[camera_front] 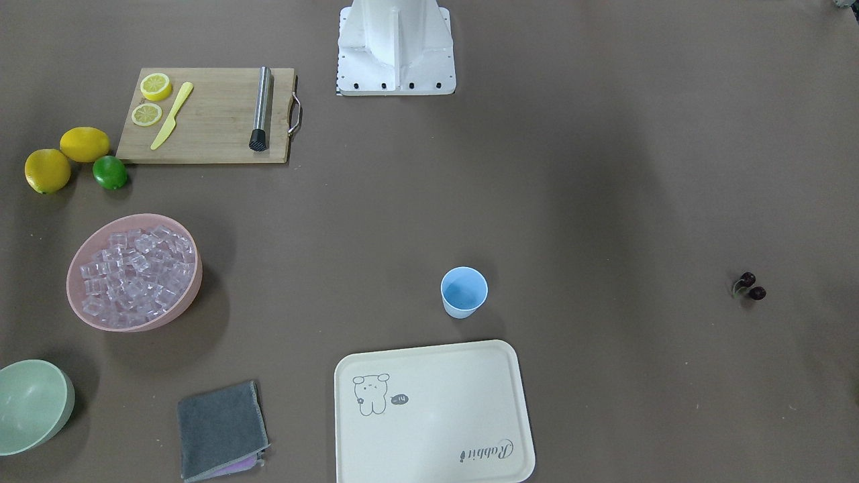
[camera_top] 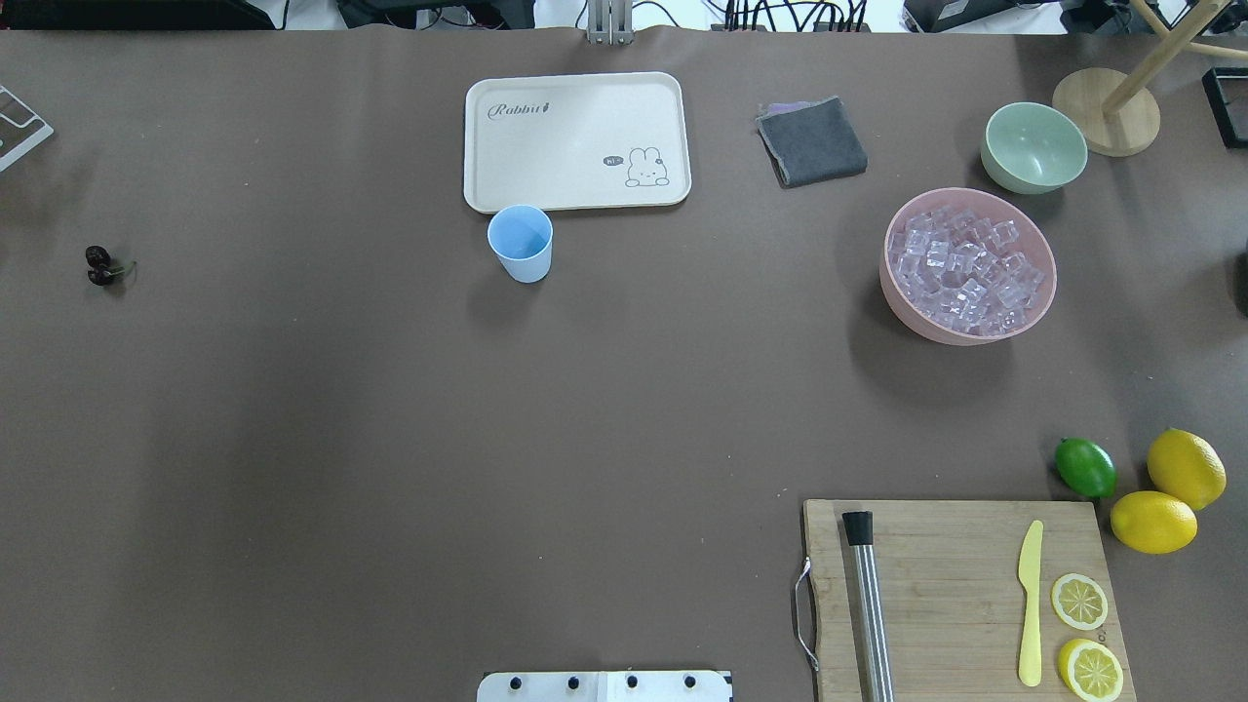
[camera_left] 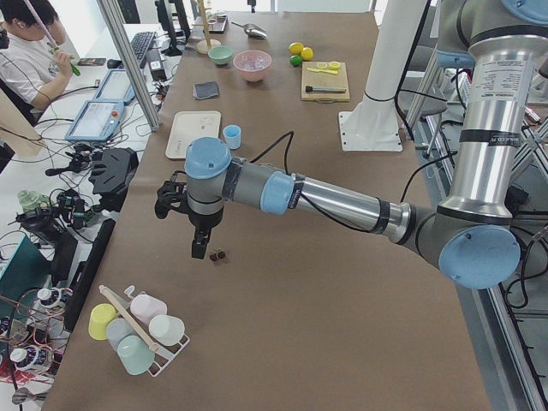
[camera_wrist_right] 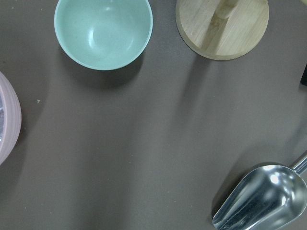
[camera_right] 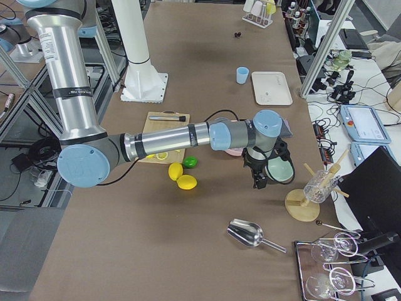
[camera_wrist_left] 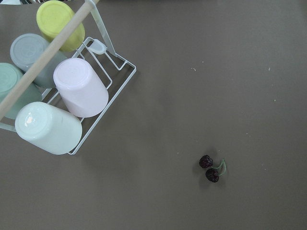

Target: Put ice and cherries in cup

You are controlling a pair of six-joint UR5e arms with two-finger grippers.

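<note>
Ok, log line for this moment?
cup empty | ice in pink bowl | cherries on table, left gripper near | right gripper by green bowl | jaws: cannot tell

Two cherries [camera_front: 749, 286] on joined stems, near the table's left edge. One blue cup [camera_front: 464, 292], one tray [camera_front: 436, 416], one grey cloth [camera_front: 218, 426], one green bowl [camera_front: 30, 402]. One pink bowl [camera_front: 161, 323], heaped with ice [camera_front: 137, 275] beyond counting. One board [camera_front: 215, 117]: one knife [camera_front: 172, 115], one muddler [camera_front: 262, 107], two lemon slices [camera_front: 155, 86]. Two lemons [camera_front: 84, 143], one lime [camera_front: 110, 172], one scoop [camera_wrist_right: 264, 199].

Robotics lab, industrial robot arm [camera_left: 342, 201], white pedestal [camera_front: 396, 47], teach pendants [camera_left: 96, 120], tangled cables [camera_left: 73, 210], aluminium framing [camera_left: 128, 60], seated operator [camera_left: 30, 51] alongside
</note>
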